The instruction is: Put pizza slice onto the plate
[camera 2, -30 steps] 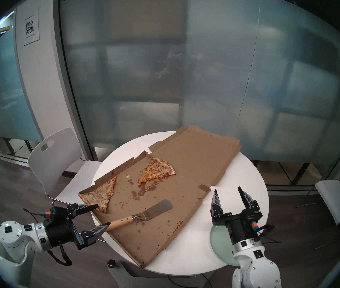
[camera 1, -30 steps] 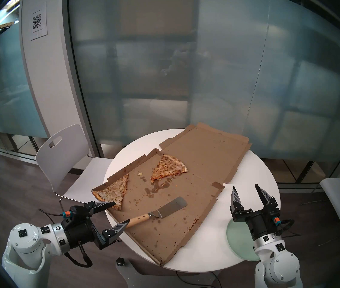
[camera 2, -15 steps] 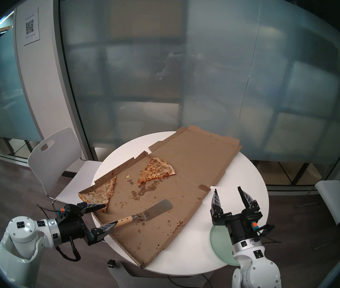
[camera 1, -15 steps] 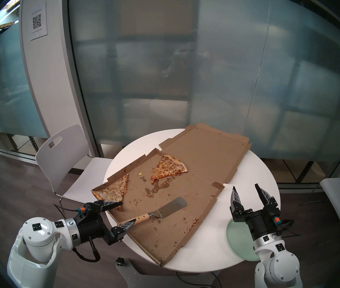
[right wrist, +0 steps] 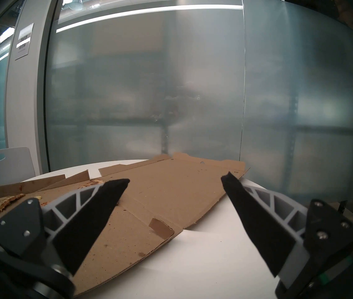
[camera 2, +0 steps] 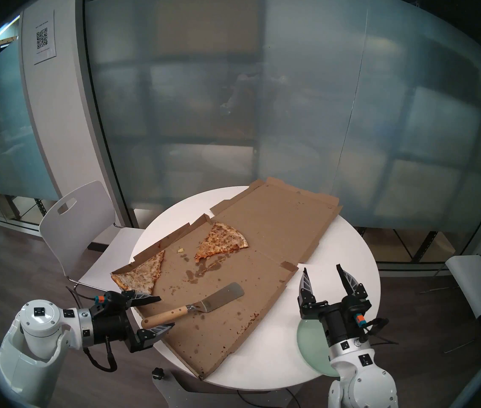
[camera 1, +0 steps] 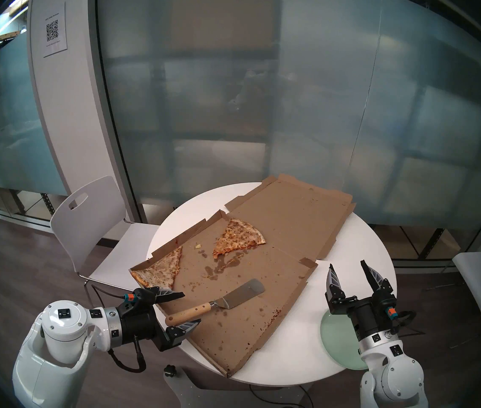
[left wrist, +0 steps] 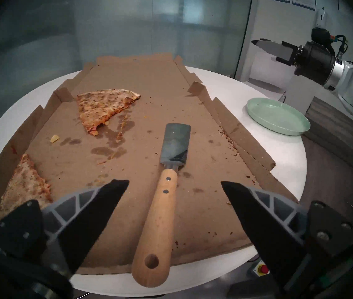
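Head view shows an early stage: the pizza slice (camera 1: 159, 270) lies in the box (camera 1: 262, 280) at the table's left edge, the plate (camera 1: 337, 339) at the right edge is bare. Left tool (camera 1: 190, 308), fingers spread, frames the spatula (camera 1: 221, 301) handle without grasping; right tool (camera 1: 348, 270) hangs released, holding nothing.

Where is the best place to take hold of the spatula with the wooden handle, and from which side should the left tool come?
Grip the metal spatula with the round wooden handle at mid-handle. The handle end overhangs the flat brown cardboard pizza box toward the robot, and the open left tool already straddles it, so probably keep coming along the handle from its free end.
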